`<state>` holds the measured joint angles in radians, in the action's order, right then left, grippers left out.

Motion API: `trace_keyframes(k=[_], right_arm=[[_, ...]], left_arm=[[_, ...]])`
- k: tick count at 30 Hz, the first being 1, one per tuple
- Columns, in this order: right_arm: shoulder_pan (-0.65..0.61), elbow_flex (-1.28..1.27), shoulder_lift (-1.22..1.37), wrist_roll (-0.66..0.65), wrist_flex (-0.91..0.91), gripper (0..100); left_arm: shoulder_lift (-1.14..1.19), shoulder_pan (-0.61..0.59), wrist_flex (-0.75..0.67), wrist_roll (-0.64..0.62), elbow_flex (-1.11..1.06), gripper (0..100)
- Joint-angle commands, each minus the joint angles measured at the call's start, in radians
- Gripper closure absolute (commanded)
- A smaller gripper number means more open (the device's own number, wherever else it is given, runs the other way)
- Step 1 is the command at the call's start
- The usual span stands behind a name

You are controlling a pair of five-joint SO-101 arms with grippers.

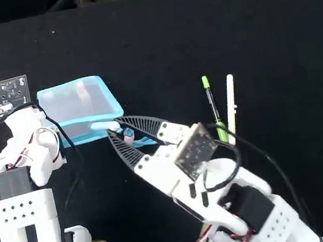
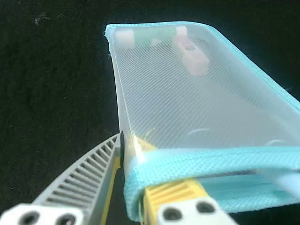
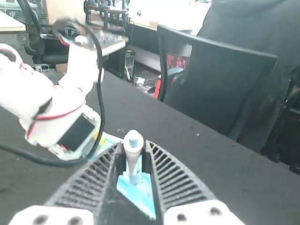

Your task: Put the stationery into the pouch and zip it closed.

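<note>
The black tabletop [image 1: 270, 32] carries everything. At the upper left of the high view lies the translucent mesh pouch with turquoise trim [image 1: 80, 103]. The left gripper [image 2: 129, 143] is clamped on the pouch's trimmed edge. The right gripper [image 1: 112, 127], near the frame's centre, is closed on a slim white stick with a pale blue tip [image 3: 133, 138], right at the pouch's near edge. Right of centre, a green pen [image 1: 213, 110] and a white pen [image 1: 230, 101] lie side by side, well apart from the pouch. A small pink piece [image 2: 192, 56], a white piece [image 2: 124, 37] and a green piece [image 2: 161, 35] sit inside the pouch.

The job looks partway done: some items are in and one is at the mouth, while both pens and the zipping remain. No writing is legible.
</note>
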<state>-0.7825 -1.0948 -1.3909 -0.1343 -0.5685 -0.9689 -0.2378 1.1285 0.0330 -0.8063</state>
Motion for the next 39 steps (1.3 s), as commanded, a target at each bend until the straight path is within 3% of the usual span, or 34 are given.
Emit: trace_keyframes(k=[1,12,19,24,31,36,39], right_arm=[[-0.002,-0.050,-0.013,-0.005,0.072,98.8],[-0.006,-0.168,0.015,-0.005,0.150,98.8],[-0.006,-0.035,0.295,-0.003,0.213,98.7],[-0.026,0.101,0.433,-0.003,0.110,97.2],[-0.100,0.153,0.430,-0.003,0.017,78.1],[-0.060,0.205,0.325,-0.003,-0.101,77.6],[0.029,0.251,0.217,-0.003,-0.204,77.6]], left_arm=[[-0.011,-0.010,-0.011,-0.005,0.008,97],[-0.011,-0.010,-0.011,-0.008,0.008,97],[-0.011,-0.010,-0.011,-0.008,0.010,97],[-0.011,-0.010,-0.011,-0.006,0.010,97],[-0.011,-0.010,-0.009,-0.005,0.010,97],[-0.011,-0.010,-0.009,-0.005,0.008,97],[-0.011,-0.010,-0.009,-0.005,0.008,97]])
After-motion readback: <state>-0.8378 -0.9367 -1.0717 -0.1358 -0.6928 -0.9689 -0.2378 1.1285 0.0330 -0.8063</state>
